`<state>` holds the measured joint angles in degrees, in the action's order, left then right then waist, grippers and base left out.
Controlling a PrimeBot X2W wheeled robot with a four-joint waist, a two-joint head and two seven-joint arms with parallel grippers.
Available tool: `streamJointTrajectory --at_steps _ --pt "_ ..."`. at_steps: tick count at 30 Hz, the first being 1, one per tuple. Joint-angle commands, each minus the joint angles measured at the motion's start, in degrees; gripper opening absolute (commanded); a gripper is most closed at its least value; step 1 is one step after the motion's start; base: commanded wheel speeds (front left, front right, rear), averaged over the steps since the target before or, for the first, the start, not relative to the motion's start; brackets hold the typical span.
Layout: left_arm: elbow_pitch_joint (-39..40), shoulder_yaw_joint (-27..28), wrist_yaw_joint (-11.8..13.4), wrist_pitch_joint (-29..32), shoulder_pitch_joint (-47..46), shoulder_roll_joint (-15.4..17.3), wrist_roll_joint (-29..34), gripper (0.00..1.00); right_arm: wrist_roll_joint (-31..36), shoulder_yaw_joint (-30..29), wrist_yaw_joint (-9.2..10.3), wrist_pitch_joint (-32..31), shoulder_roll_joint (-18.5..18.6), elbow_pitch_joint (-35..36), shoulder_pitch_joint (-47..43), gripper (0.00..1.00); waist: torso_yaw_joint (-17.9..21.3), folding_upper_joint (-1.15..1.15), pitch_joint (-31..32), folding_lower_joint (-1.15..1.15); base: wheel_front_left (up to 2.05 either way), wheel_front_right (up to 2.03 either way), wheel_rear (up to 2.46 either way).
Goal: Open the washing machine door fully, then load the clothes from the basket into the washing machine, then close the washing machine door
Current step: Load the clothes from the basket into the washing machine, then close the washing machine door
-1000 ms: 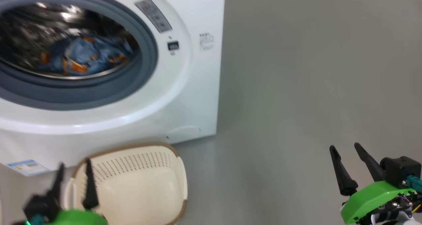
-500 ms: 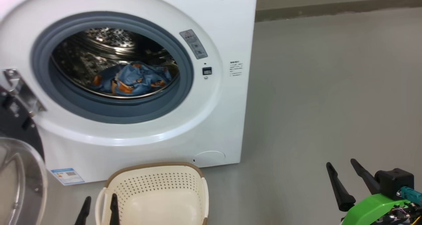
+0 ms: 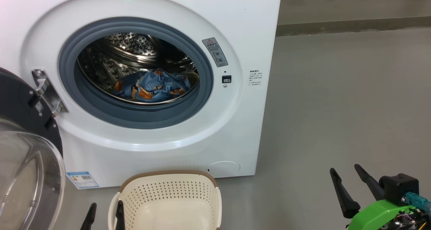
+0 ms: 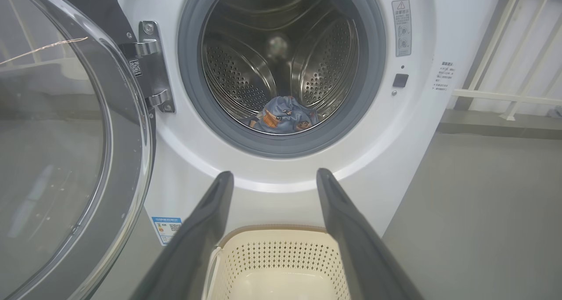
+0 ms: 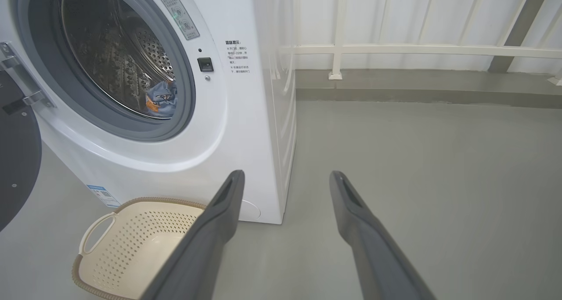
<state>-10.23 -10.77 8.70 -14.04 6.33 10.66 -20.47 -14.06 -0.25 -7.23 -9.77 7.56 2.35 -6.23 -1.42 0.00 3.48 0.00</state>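
The white washing machine [image 3: 249, 28] stands with its round opening uncovered. The clothes [image 3: 155, 85], blue fabric with orange patches, lie inside the steel drum, also seen as the clothes [image 4: 284, 119] and the clothes [image 5: 161, 97]. The washing machine door [image 3: 27, 162] hangs swung out at the left, its clear bowl window toward me; the door [image 4: 66, 133] shows on its metal hinge. The cream basket [image 3: 170, 203] sits on the floor before the machine with nothing in it. My left gripper [image 3: 105, 211] is open at the basket's left rim. My right gripper [image 3: 345, 176] is open over bare floor, right of the machine.
Grey floor [image 3: 336, 105] stretches to the right of the machine. A low wall base [image 3: 353, 24] runs along the back, and a white railing [image 5: 417, 49] stands behind it. A blue label [image 3: 82, 179] marks the machine's lower left corner.
The head camera has swung up and to the left, so the machine, door and basket now sit further right and lower in the picture. Both grippers stay open; the clothes lie unmoved in the drum.
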Motion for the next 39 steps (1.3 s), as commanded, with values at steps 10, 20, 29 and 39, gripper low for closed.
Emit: streamJointTrajectory --at_steps 10,20,29,39 --pt "1.9 1.6 0.2 -0.1 -1.2 1.2 0.7 1.00 -0.3 0.6 -0.25 0.3 0.7 1.4 0.7 1.00 -0.3 0.00 0.3 0.00 0.00 0.00 0.00" --pt "1.4 1.1 0.9 0.8 -1.3 1.6 0.8 1.00 -0.5 0.5 -0.25 0.3 0.6 1.5 0.5 1.00 -0.6 0.00 0.3 0.00 -0.04 0.04 0.00" --pt "1.6 0.7 1.3 1.2 -1.2 2.0 0.7 1.00 -0.3 0.2 -0.25 0.3 0.2 1.6 0.4 1.00 -1.4 0.00 0.1 0.00 -0.94 0.94 0.00" --pt "2.6 0.1 1.1 0.9 -1.3 2.7 1.0 1.00 -0.1 -0.4 -0.25 0.2 0.0 1.9 0.3 1.00 -2.8 0.00 -0.3 0.00 -1.49 1.48 0.01"
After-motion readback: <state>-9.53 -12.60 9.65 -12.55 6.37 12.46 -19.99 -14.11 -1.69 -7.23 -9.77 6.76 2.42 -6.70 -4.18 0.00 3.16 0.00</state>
